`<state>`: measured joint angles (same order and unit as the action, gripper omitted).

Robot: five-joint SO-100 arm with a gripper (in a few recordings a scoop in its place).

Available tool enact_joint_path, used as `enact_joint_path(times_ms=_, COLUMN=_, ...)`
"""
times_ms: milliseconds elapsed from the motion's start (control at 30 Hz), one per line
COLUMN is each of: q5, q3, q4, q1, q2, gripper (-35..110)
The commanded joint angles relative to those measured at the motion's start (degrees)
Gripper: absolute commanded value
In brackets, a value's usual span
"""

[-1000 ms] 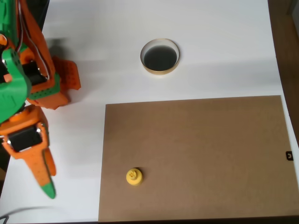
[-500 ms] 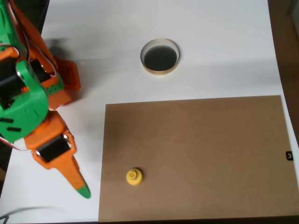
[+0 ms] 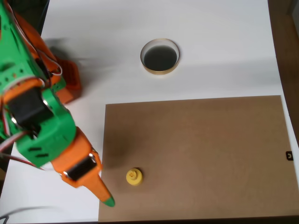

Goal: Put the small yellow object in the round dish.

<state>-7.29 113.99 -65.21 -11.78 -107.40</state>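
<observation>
The small yellow object point(image 3: 134, 176) sits near the left front corner of the brown board point(image 3: 196, 154), untouched. The gripper point(image 3: 103, 197) hangs just left of it, holding nothing; its opening cannot be told. The round dish point(image 3: 160, 56) lies well beyond. Step in hand: approach. Next: align over the object and descend.

White table point(image 3: 224, 42), brown board point(image 3: 196, 154)

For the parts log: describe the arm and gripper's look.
The arm is built of bright green and orange plastic shells around black servo blocks, with thin red and white cables running along it. The gripper is a tapering orange finger with a green tip.
</observation>
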Motion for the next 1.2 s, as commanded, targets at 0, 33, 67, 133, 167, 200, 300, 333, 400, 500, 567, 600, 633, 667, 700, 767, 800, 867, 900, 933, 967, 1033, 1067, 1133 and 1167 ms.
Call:
enact_joint_path(times_ms=0, q5=0.70, q3=-6.06, q4=-1.32, q1=2.02, q2=1.76, gripper=29)
enact_joint_path(times_ms=33, q5=0.97, q3=-6.24, q4=-1.32, q1=2.72, q2=2.20, gripper=29)
enact_joint_path(times_ms=67, q5=1.23, q3=-6.33, q4=-1.41, q1=3.52, q2=2.37, gripper=29)
enact_joint_path(times_ms=133, q5=1.58, q3=-6.59, q4=-1.67, q1=5.01, q2=2.72, gripper=29)
enact_joint_path(times_ms=167, q5=1.85, q3=-6.86, q4=-2.02, q1=5.71, q2=3.08, gripper=29)
enact_joint_path(times_ms=200, q5=1.93, q3=-7.03, q4=-2.20, q1=6.33, q2=3.52, gripper=29)
enact_joint_path(times_ms=300, q5=2.20, q3=-7.38, q4=-2.81, q1=8.00, q2=4.75, gripper=29)
enact_joint_path(times_ms=333, q5=2.37, q3=-7.47, q4=-2.90, q1=8.35, q2=5.01, gripper=29)
enact_joint_path(times_ms=400, q5=2.55, q3=-7.47, q4=-2.90, q1=8.79, q2=5.80, gripper=28)
enact_joint_path(times_ms=500, q5=2.90, q3=-7.29, q4=-2.46, q1=8.88, q2=7.29, gripper=28)
enact_joint_path(times_ms=567, q5=3.08, q3=-7.21, q4=-2.02, q1=8.79, q2=8.44, gripper=28)
enact_joint_path(times_ms=600, q5=3.16, q3=-7.21, q4=-1.67, q1=8.79, q2=8.96, gripper=28)
enact_joint_path(times_ms=633, q5=3.16, q3=-7.21, q4=-1.49, q1=8.79, q2=9.49, gripper=28)
enact_joint_path(times_ms=667, q5=3.25, q3=-7.29, q4=-1.23, q1=8.79, q2=10.02, gripper=28)
enact_joint_path(times_ms=700, q5=3.43, q3=-7.47, q4=-0.97, q1=8.88, q2=10.63, gripper=28)
enact_joint_path(times_ms=767, q5=3.69, q3=-7.91, q4=-0.62, q1=8.88, q2=12.13, gripper=28)
enact_joint_path(times_ms=800, q5=3.78, q3=-8.26, q4=-0.44, q1=8.88, q2=12.83, gripper=27)
enact_joint_path(times_ms=867, q5=3.78, q3=-8.96, q4=0.00, q1=8.96, q2=14.24, gripper=27)
enact_joint_path(times_ms=900, q5=3.78, q3=-9.58, q4=0.00, q1=8.96, q2=15.03, gripper=27)
enact_joint_path(times_ms=933, q5=3.87, q3=-10.28, q4=0.00, q1=8.96, q2=15.91, gripper=26)
enact_joint_path(times_ms=967, q5=3.87, q3=-10.99, q4=0.00, q1=8.96, q2=16.70, gripper=26)
enact_joint_path(times_ms=1033, q5=3.96, q3=-12.30, q4=0.00, q1=8.96, q2=18.11, gripper=26)
enact_joint_path(times_ms=1067, q5=3.96, q3=-13.10, q4=0.00, q1=8.96, q2=18.98, gripper=25)
enact_joint_path(times_ms=1133, q5=4.13, q3=-14.33, q4=-0.09, q1=8.96, q2=20.48, gripper=25)
enact_joint_path(times_ms=1167, q5=4.31, q3=-14.85, q4=-0.09, q1=9.05, q2=21.09, gripper=25)
